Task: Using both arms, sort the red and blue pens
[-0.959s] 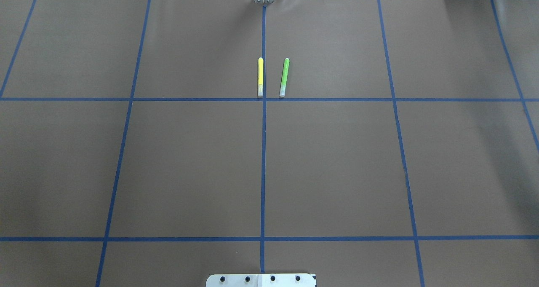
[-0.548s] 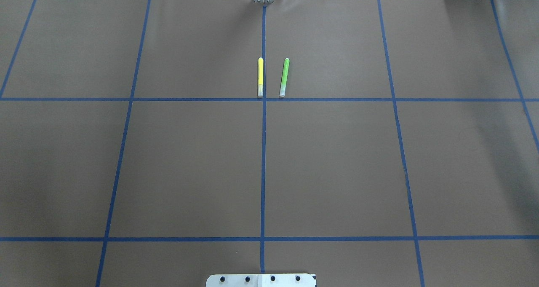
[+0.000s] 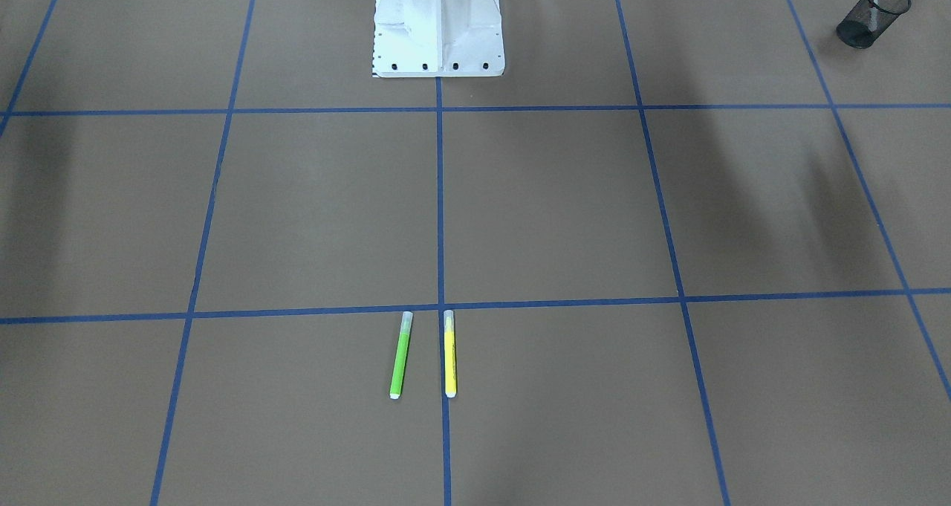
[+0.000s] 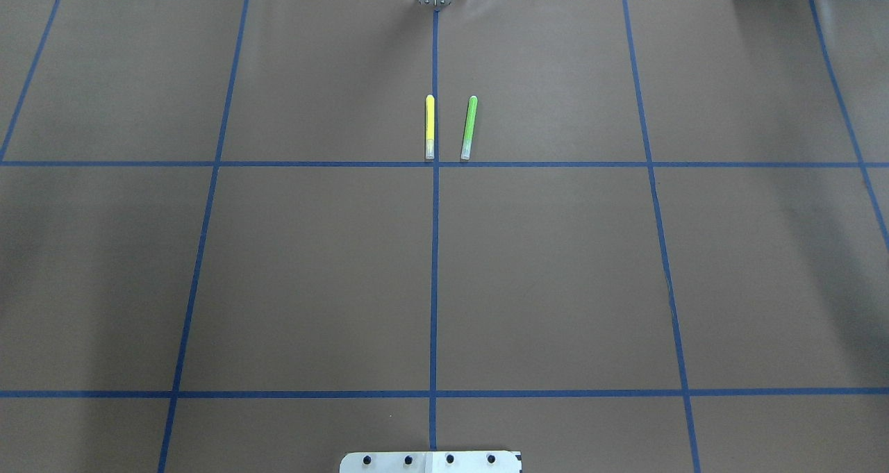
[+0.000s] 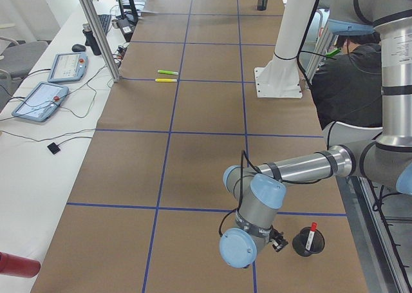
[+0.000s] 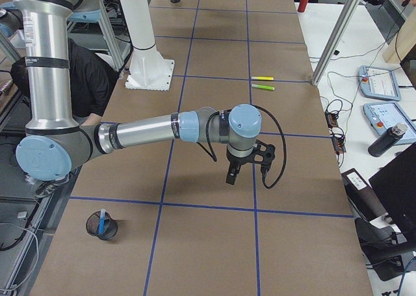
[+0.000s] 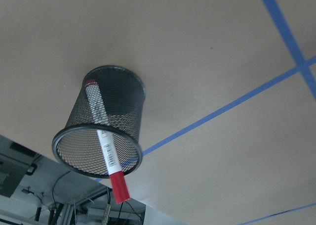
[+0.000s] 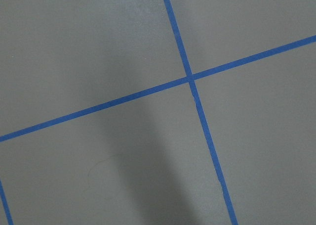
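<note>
The red pen point(image 7: 106, 141) leans in a black mesh cup point(image 7: 123, 106), its red cap poking out past the rim; only the left wrist view shows this close up. The exterior left view adds that the cup stands just beside the left claw point(image 5: 278, 241), at its 3 o'clock. I cannot tell how far that claw is open.

The blue pen point(image 6: 102, 221) shows in the exterior right view alone, standing in a second mesh cup point(image 6: 103, 229) at 8 o'clock of that picture. The right claw point(image 6: 246, 174) hangs fingers-down over the desk point(image 4: 555, 285), well apart from it. This claw is fully open. Its wrist camera sees only crossing blue tape lines point(image 8: 190, 79).

The overhead view catches neither arm nor cup, only a yellow marker point(image 4: 429, 127) and a green marker point(image 4: 469, 127) lying side by side, apart, toward 12 o'clock.
</note>
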Robot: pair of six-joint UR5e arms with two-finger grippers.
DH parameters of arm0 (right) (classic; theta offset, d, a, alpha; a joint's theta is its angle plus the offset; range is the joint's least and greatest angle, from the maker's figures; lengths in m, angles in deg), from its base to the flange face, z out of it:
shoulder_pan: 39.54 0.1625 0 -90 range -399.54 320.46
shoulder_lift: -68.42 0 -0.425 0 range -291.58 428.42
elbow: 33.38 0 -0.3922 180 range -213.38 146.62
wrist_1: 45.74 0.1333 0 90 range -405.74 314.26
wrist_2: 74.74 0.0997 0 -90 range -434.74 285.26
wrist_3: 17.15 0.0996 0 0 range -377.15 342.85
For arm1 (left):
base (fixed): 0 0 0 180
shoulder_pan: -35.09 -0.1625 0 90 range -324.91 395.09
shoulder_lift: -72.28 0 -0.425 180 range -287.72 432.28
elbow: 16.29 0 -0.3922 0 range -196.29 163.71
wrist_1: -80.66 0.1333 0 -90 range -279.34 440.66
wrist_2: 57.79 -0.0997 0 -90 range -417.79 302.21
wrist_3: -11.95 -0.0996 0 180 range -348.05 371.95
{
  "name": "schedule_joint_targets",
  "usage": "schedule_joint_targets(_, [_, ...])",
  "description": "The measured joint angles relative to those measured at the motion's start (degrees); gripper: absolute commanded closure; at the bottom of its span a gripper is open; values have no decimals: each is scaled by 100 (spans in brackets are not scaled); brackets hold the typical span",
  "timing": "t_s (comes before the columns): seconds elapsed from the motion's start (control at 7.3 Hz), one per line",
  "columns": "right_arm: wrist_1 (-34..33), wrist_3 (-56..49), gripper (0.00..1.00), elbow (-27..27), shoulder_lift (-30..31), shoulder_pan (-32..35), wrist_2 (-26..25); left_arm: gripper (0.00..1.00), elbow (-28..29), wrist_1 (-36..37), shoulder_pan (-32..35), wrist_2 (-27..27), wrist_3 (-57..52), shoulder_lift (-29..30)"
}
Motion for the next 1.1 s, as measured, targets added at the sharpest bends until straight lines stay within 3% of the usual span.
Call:
schedule_joint_targets(0.14, [0,-4,0,6,-39,-3,-5,0,-319,-340,-28,2,471,242])
schedule_joint_targets(0.41, [76,-24,0,50,-88,-122,-33,0,-667,-1709,-311,8,1515,523])
schedule_joint_targets(1.1, [430,-61,0,188,-140,-355,-71,0,-495,-4923,-1026,2,1924,743])
